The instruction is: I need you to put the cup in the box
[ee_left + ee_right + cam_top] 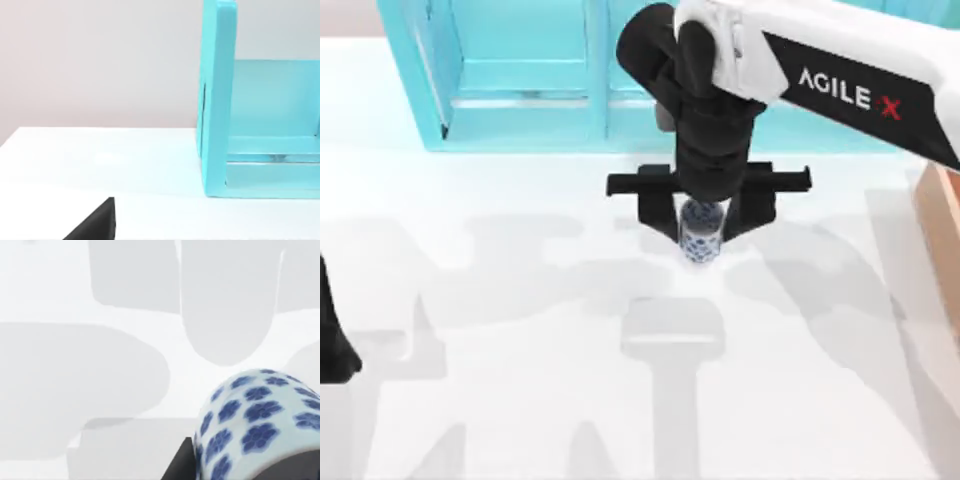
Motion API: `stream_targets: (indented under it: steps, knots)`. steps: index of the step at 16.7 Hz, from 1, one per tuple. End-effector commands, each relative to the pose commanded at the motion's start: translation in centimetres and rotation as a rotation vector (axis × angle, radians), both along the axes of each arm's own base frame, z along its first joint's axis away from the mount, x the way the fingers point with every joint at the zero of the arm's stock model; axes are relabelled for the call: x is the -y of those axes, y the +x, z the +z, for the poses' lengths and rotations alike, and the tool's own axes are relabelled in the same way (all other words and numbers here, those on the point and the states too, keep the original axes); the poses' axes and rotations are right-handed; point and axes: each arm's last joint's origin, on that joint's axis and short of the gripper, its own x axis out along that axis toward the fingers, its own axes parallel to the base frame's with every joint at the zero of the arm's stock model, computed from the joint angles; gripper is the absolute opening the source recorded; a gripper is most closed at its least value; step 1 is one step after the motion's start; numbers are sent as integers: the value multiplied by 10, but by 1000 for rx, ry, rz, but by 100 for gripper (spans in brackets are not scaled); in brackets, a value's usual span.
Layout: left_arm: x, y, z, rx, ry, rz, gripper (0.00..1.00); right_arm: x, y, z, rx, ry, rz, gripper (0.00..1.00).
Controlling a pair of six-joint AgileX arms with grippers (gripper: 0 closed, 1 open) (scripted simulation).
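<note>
The cup (701,232), white with blue flowers, hangs between the black fingers of my right gripper (703,222), which is shut on it above the middle of the white table. The gripper's shadow lies lower on the table, so the cup is off the surface. In the right wrist view the cup (255,420) is close up, with a dark finger (180,465) against its side. The tan box (942,225) shows as a strip at the table's right edge, well to the right of the cup. My left arm (332,340) is parked at the left edge.
A big turquoise shelf unit (520,70) stands along the back of the table, just behind my right gripper; its side wall (219,100) also shows in the left wrist view. Open white tabletop (520,400) stretches across the front and left.
</note>
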Motion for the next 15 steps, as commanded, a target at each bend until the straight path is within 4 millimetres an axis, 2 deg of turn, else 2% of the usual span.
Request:
stream_targets:
  steps: [2, 4, 6, 8, 9, 11, 13, 15]
  knots:
    - [0, 0, 0, 0, 0, 0, 100, 69, 21, 23, -1, 7, -1, 0]
    - [0, 0, 0, 0, 0, 0, 100, 148, 29, 45, 2, 14, 0, 0]
    - [0, 0, 0, 0, 0, 0, 100, 228, 21, 64, 6, 18, 1, 0]
    - [0, 0, 0, 0, 0, 0, 100, 293, -2, 79, 12, 19, 1, 0]
    - [0, 0, 0, 0, 0, 0, 100, 317, -17, 85, 16, 19, 1, 0]
    - [0, 0, 0, 0, 0, 0, 100, 350, -45, 93, 22, 18, 1, 0]
    - [0, 0, 0, 0, 0, 0, 100, 367, -65, 98, 27, 16, 0, 0]
    - [0, 0, 0, 0, 0, 0, 100, 373, -73, 99, 28, 15, 0, 0]
